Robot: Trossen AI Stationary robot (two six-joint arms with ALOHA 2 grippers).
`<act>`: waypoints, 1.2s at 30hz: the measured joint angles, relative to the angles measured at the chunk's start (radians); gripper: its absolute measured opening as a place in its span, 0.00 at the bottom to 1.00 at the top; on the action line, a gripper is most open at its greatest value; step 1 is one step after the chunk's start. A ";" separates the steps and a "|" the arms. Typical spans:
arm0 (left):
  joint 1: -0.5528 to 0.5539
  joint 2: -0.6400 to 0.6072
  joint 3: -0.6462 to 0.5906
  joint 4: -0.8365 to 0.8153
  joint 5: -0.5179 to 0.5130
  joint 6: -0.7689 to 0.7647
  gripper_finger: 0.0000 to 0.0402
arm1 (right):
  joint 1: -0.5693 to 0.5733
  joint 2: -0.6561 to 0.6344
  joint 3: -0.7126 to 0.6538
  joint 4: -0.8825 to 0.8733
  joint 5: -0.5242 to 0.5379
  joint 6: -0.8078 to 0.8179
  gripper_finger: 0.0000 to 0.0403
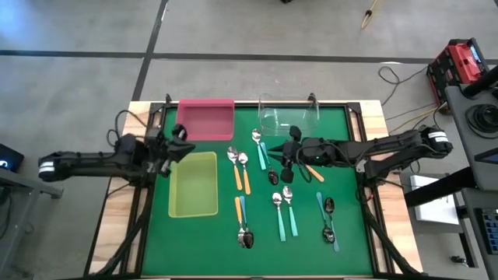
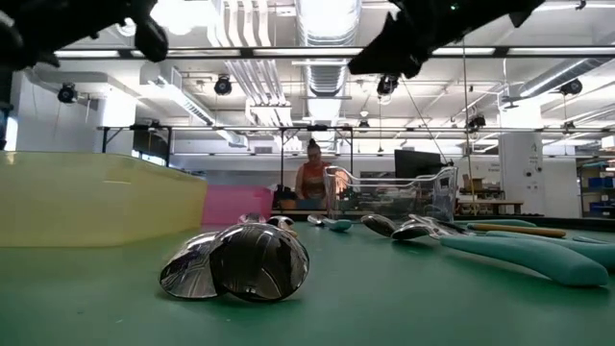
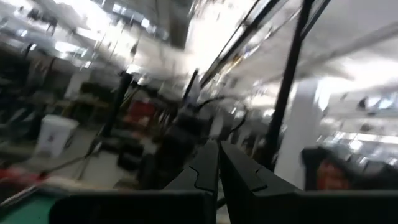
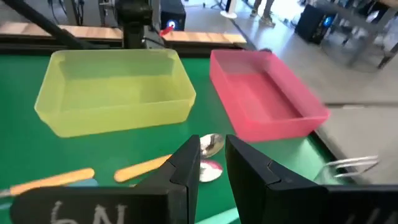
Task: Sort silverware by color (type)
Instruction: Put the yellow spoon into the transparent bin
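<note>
On the far left we see the left gripper [image 1: 177,140] hanging over the mat's left edge between the pink tray [image 1: 206,119] and the yellow-green tray [image 1: 194,183], its fingers [image 3: 208,171] pressed together on nothing. Both trays look empty. Just right of the yellow-green tray lie two orange-handled spoons [image 1: 239,169] side by side, bowls toward the far edge, and nearer us an orange and a light blue spoon [image 1: 243,222] lie together with their bowls pointing toward us. Next we find a teal spoon [image 1: 259,148] by the clear tray [image 1: 289,118] at the far edge, and a teal and a light blue spoon [image 1: 284,211] side by side lower down. The right gripper [image 1: 286,165] hovers over the mat's middle, below the clear tray; its fingers [image 4: 186,163] stand a little apart, and they grip nothing. Farther right rest an orange spoon [image 1: 314,173] and two more spoons [image 1: 327,220].
</note>
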 joint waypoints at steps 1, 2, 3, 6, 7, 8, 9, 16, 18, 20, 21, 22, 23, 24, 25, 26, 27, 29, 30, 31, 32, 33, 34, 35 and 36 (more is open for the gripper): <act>0.003 0.017 0.032 -0.060 -0.002 0.031 0.00 | 0.000 0.015 0.018 -0.003 0.000 0.044 0.17; 0.007 0.033 0.065 -0.133 -0.010 0.068 0.00 | 0.000 0.031 0.040 -0.002 0.000 0.080 0.17; 0.011 0.049 0.105 -0.216 -0.026 0.108 0.00 | 0.000 0.046 0.062 -0.006 0.000 0.097 0.17; 0.017 0.084 0.233 -0.509 -0.106 0.218 0.00 | -0.004 0.094 0.152 -0.103 0.000 0.120 0.17; 0.017 0.097 0.278 -0.606 -0.150 0.258 0.00 | -0.004 0.113 0.189 -0.160 0.000 0.133 0.17; 0.017 0.107 0.318 -0.690 -0.194 0.289 0.00 | -0.004 0.134 0.229 -0.233 -0.001 0.149 0.17; 0.017 0.117 0.352 -0.764 -0.235 0.319 0.00 | -0.004 0.156 0.272 -0.309 0.000 0.174 0.17; 0.016 0.135 0.457 -0.895 -0.329 0.533 0.00 | -0.004 0.310 0.521 -0.769 -0.007 0.340 0.17; 0.016 0.122 0.460 -0.894 -0.329 0.590 0.00 | -0.005 0.344 0.561 -0.876 -0.025 0.388 0.17; 0.017 0.107 0.457 -0.875 -0.329 0.636 0.00 | -0.009 0.365 0.582 -0.983 -0.065 0.443 0.17; 0.016 0.097 0.453 -0.864 -0.329 0.657 0.00 | -0.013 0.372 0.583 -1.028 -0.091 0.469 0.17; 0.017 0.089 0.449 -0.859 -0.329 0.671 0.00 | -0.017 0.377 0.583 -1.072 -0.119 0.493 0.17; 0.017 0.083 0.448 -0.855 -0.329 0.687 0.00 | -0.022 0.383 0.576 -1.106 -0.141 0.518 0.17; 0.017 0.079 0.448 -0.849 -0.328 0.702 0.00 | -0.029 0.384 0.566 -1.137 -0.157 0.540 0.17; 0.017 0.075 0.448 -0.851 -0.328 0.718 0.00 | -0.036 0.381 0.551 -1.163 -0.167 0.561 0.17; 0.017 0.073 0.447 -0.852 -0.328 0.734 0.00 | -0.044 0.379 0.533 -1.182 -0.174 0.578 0.17; 0.017 0.070 0.446 -0.852 -0.328 0.748 0.00 | -0.055 0.374 0.515 -1.190 -0.189 0.588 0.17; 0.017 0.066 0.444 -0.852 -0.328 0.759 0.00 | -0.081 0.357 0.471 -1.202 -0.226 0.597 0.17; 0.017 0.065 0.444 -0.851 -0.328 0.757 0.00 | -0.095 0.349 0.448 -1.208 -0.244 0.597 0.17; 0.017 0.064 0.444 -0.850 -0.328 0.753 0.00 | -0.110 0.341 0.425 -1.206 -0.260 0.596 0.17; 0.017 0.063 0.443 -0.852 -0.328 0.751 0.00 | -0.125 0.336 0.404 -1.205 -0.268 0.595 0.17; 0.017 0.064 0.443 -0.852 -0.328 0.750 0.00 | -0.142 0.330 0.383 -1.205 -0.271 0.592 0.17; 0.017 0.064 0.443 -0.852 -0.328 0.749 0.00 | -0.158 0.325 0.365 -1.205 -0.271 0.587 0.17; 0.017 0.064 0.442 -0.854 -0.328 0.748 0.00 | -0.176 0.322 0.348 -1.204 -0.271 0.584 0.17; 0.017 0.065 0.442 -0.854 -0.329 0.748 0.00 | -0.193 0.319 0.334 -1.203 -0.271 0.578 0.17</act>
